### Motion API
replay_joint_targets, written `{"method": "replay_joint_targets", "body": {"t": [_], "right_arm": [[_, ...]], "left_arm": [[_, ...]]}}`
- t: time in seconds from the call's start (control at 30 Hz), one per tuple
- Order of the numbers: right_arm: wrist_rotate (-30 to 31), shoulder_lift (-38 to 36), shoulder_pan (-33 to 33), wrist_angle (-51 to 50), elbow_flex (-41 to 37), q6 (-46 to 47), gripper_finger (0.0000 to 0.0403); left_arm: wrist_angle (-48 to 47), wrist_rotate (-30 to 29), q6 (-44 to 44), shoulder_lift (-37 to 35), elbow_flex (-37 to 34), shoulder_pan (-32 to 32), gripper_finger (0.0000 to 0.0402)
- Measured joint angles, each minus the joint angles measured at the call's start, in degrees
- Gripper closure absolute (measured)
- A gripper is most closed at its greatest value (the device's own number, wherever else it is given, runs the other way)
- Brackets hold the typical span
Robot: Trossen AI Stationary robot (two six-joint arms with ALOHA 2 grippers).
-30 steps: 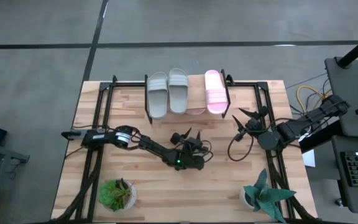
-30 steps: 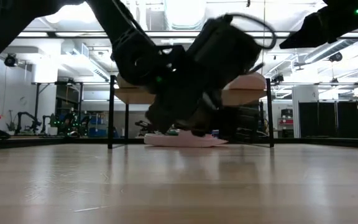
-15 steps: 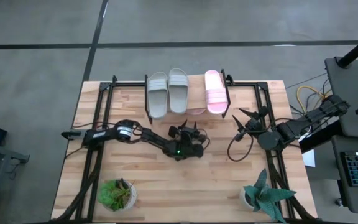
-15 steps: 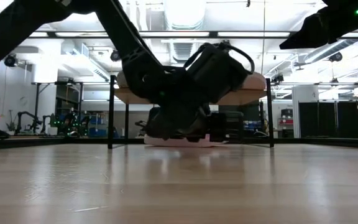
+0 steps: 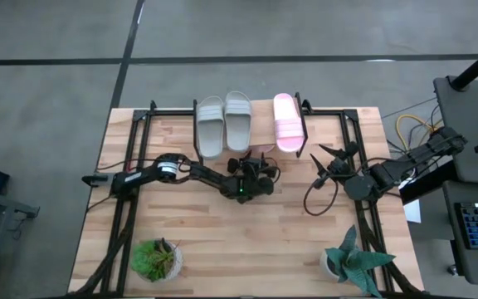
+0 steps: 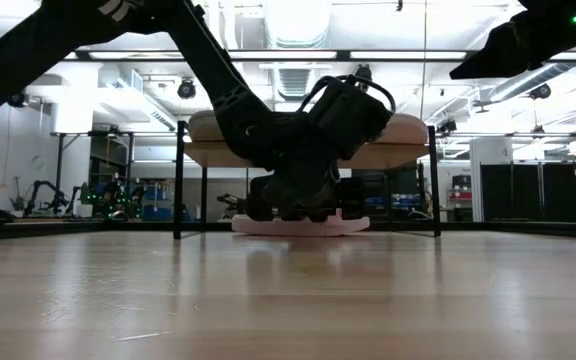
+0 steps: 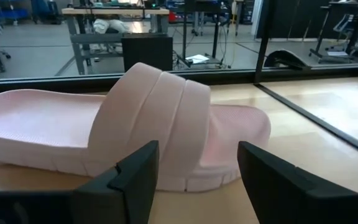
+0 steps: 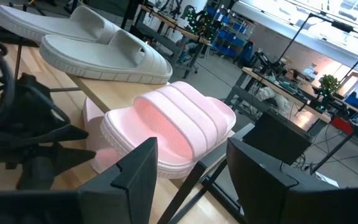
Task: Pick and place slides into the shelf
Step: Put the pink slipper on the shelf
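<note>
Left gripper (image 5: 254, 166) reaching in at the shelf's front edge, low over the table (image 5: 214, 241); fingers (image 7: 135, 177) partly open, gripping nothing. Straight ahead between them, just beyond the tips: a pink slide (image 7: 126, 134) lying flat on the table under the shelf (image 5: 247, 145), ribbed strap facing the wrist camera, toe pointing toward the black frame leg. No contact visible between fingers and foam. In the low view, same slide (image 6: 303, 226) as a thin pink sole on the tabletop, gripper (image 6: 313, 200) directly over and in front of it, partly hiding it.

Above, on the shelf's plank top: pair of grey slides (image 5: 223, 123) side by side at the left end, second pink slide (image 5: 286, 123) at the right end, apart from the grey pair. From the right wrist view, that pink slide (image 8: 169, 127) near the plank's edge, grey pair (image 8: 89, 40) farther along.

Right gripper (image 5: 326, 162) off to the shelf's right, near the table's right edge, well apart from every slide; fingers (image 8: 132, 174) partly open, empty.

Farther toward the table's near corners: a leafy green plant (image 5: 156, 259) on the left, a spiky one (image 5: 353, 259) on the right.
</note>
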Motion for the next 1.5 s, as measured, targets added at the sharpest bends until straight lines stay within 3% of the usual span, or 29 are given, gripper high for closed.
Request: {"method": "replay_joint_targets", "body": {"t": [0.7, 0.83, 1.07, 1.5], "right_arm": [[0.0, 0.0, 0.0, 0.0, 0.0, 0.0, 0.022], [0.0, 0.0, 0.0, 0.0, 0.0, 0.0, 0.022], [0.0, 0.0, 0.0, 0.0, -0.1, 0.0, 0.022], [-0.1, 0.0, 0.0, 0.0, -0.6, -0.9, 0.022]], "left_arm": [[1.4, 4.7, 0.0, 0.0, 0.4, 3.8, 0.0204], [1.3, 5.4, -0.1, 0.0, 0.4, 3.9, 0.0248], [1.3, 6.8, 0.0, 0.0, -0.4, 3.9, 0.0388], [-3.5, 9.5, 0.2, 0.0, -1.9, 2.2, 0.0401]]}}
